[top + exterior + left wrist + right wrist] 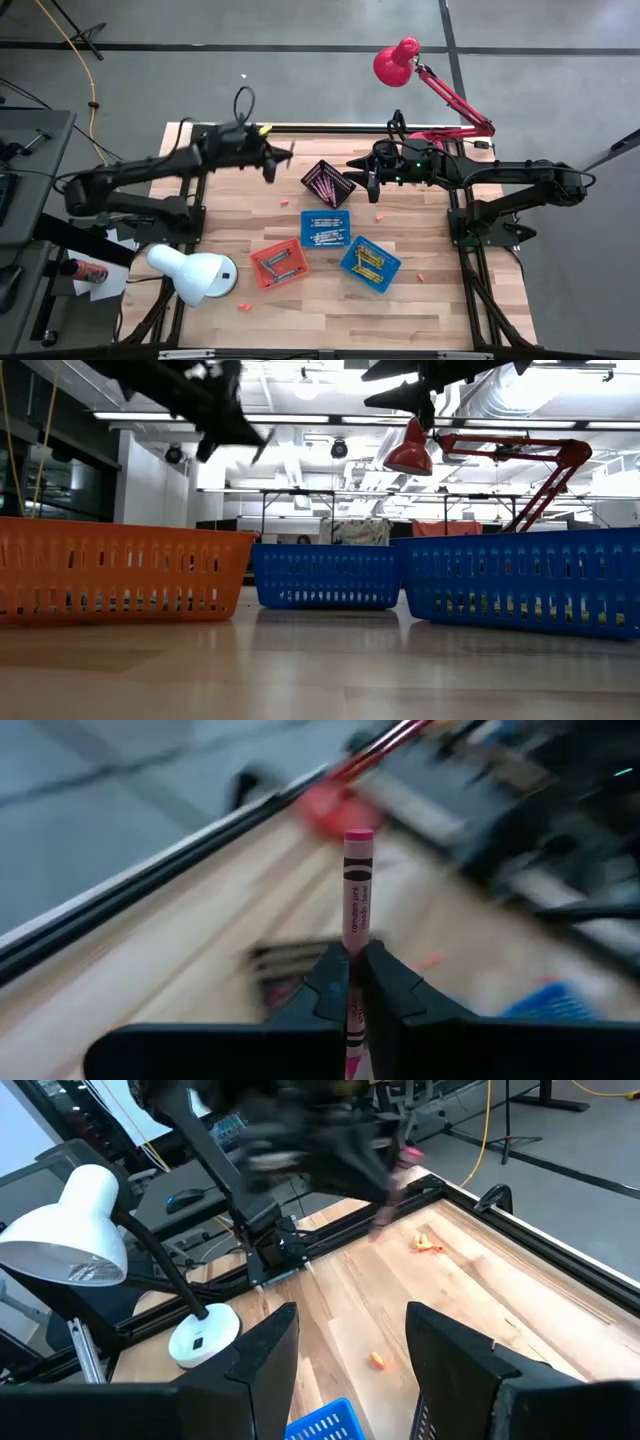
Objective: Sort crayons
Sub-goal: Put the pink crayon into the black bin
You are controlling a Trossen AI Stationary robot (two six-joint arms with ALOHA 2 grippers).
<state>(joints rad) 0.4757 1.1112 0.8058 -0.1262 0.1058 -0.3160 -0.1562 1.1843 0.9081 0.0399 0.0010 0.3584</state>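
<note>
Left gripper (355,988) pinching a thin pink wax crayon (357,885), up high near the far edge of the wooden table (430,310). Right gripper (345,1350) part open, holding nothing, above the far edge too.

Pink crayon (357,900): I lose its lower end at the bottom edge of the left wrist view. Black basket (285,975): blurred behind the left gripper fingers; contents unreadable.

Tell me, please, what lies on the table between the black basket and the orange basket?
In the high view, mostly bare wood lies between the black basket and the orange basket, with one small orange-pink bit on it.
</note>
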